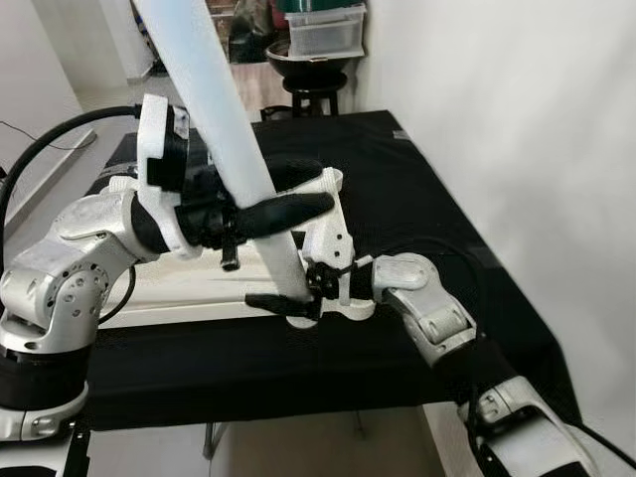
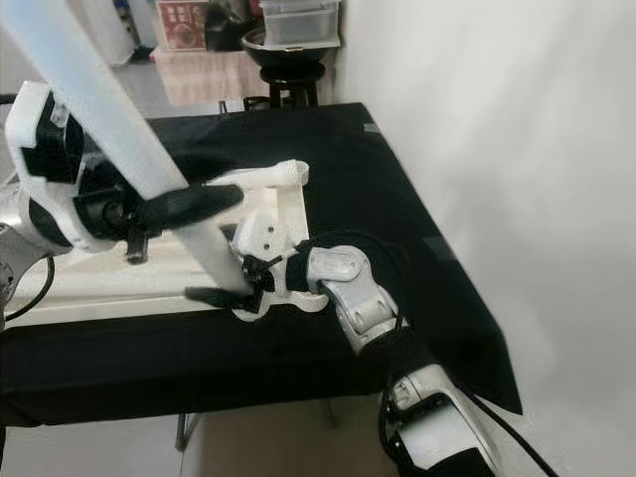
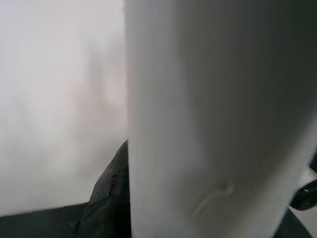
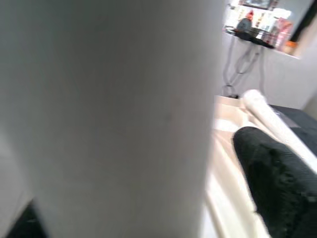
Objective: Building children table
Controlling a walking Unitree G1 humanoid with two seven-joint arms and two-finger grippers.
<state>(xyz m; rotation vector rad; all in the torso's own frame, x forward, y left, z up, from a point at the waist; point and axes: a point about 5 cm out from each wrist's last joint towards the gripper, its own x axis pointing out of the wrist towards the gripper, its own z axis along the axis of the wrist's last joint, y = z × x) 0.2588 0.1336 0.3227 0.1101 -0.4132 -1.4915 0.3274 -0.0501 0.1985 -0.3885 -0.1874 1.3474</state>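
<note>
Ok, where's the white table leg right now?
In the left eye view the white table leg stands tilted at centre, its foot in the air above the white tabletop, held by the left gripper midway and the right gripper at its base.

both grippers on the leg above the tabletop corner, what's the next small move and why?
Probably let go with the left gripper, leaving the leg to the right gripper. Its foot hangs in the air above the tabletop corner, and the right gripper clamps it low. The leg stands tilted.
</note>
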